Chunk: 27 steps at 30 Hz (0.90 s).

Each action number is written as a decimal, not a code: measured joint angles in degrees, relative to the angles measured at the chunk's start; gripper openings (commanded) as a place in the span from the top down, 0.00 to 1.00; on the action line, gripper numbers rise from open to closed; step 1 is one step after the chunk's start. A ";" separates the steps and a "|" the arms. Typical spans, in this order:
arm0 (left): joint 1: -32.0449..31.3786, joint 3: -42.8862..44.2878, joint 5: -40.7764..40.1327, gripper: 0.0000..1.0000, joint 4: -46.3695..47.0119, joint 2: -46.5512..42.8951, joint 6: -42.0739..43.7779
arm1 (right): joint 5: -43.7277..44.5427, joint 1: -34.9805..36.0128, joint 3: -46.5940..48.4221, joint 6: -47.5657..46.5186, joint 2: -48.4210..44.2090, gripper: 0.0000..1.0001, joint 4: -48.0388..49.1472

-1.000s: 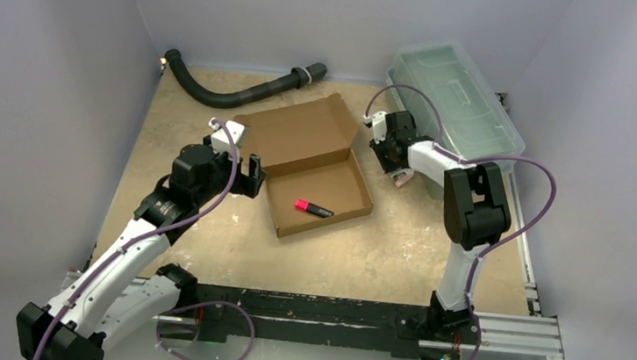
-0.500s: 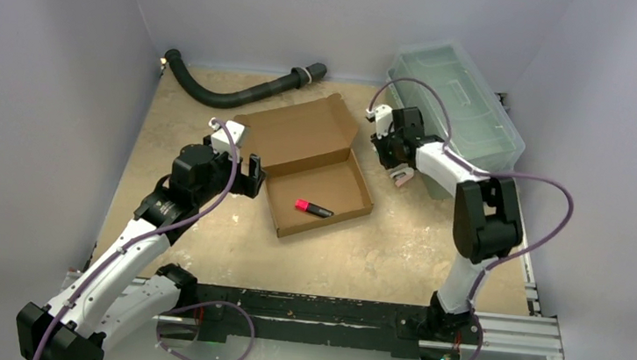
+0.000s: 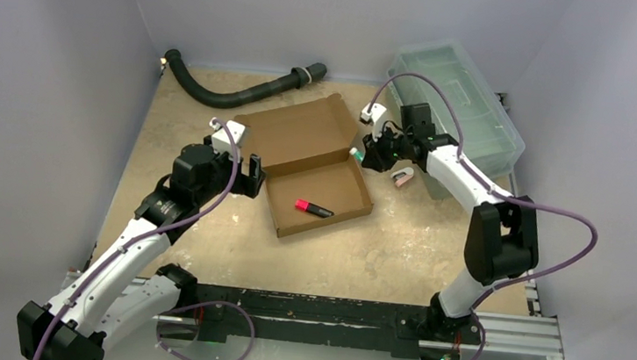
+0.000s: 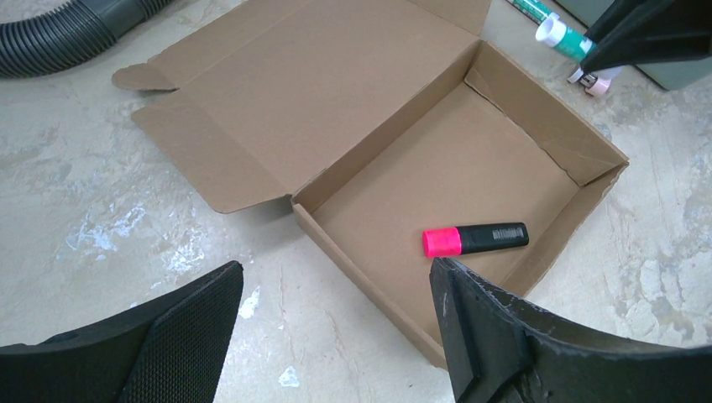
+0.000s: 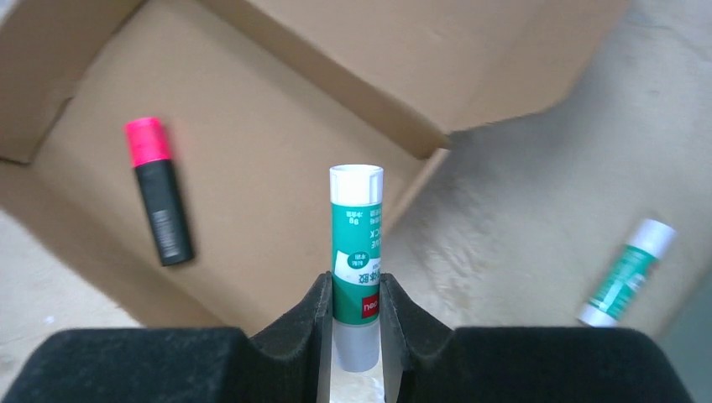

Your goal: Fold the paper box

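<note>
Top external view: paper box (image 3: pixel 312 166) open on bench (image 3: pixel 415 242), lid laid back; left wrist view: left fingers (image 4: pixel 168 336) released, just beside box's left wall, marker (image 4: pixel 475 239) inside; right wrist view: right fingers (image 5: pixel 294 327) grasping glue stick (image 5: pixel 356 243) over box's right edge.

Matt brown cardboard paper box (image 4: pixel 378 151)

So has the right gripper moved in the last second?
Yes. The right gripper, shut on a glue stick, has swung left, away from the plastic bin, toward the paper box.
</note>
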 measured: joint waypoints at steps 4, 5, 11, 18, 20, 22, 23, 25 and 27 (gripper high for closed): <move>0.00 0.00 0.00 0.19 0.00 0.04 0.00 | -5.49 0.66 0.00 -0.81 1.66 1.00 -1.75; 0.00 0.00 0.00 0.19 0.00 0.04 0.00 | -5.99 0.96 0.00 -0.87 2.29 0.98 -2.01; 0.02 0.00 -0.02 0.19 0.00 0.26 0.00 | -6.27 4.44 0.00 -0.83 5.33 0.71 -2.67; 0.37 0.00 -0.02 0.19 0.00 0.31 0.00 | -4.87 5.55 0.02 -0.24 6.29 0.51 -2.56; 0.39 0.00 -0.02 0.19 0.00 0.31 0.02 | -4.72 5.44 0.02 -0.26 6.29 0.50 -2.62; 0.39 0.00 -0.02 0.19 0.00 0.31 0.02 | -4.63 5.31 0.02 -0.31 6.25 0.49 -2.60; 0.37 0.00 -0.02 0.19 0.00 0.31 0.02 | -4.52 5.29 0.02 -0.33 6.25 0.49 -2.62; 0.39 0.00 -0.02 0.19 0.00 0.31 0.02 | -4.33 5.22 0.02 -0.33 6.12 0.49 -2.62; 0.37 0.00 -0.02 0.19 0.00 0.31 0.02 | -4.31 4.96 0.02 -0.33 5.60 0.50 -2.62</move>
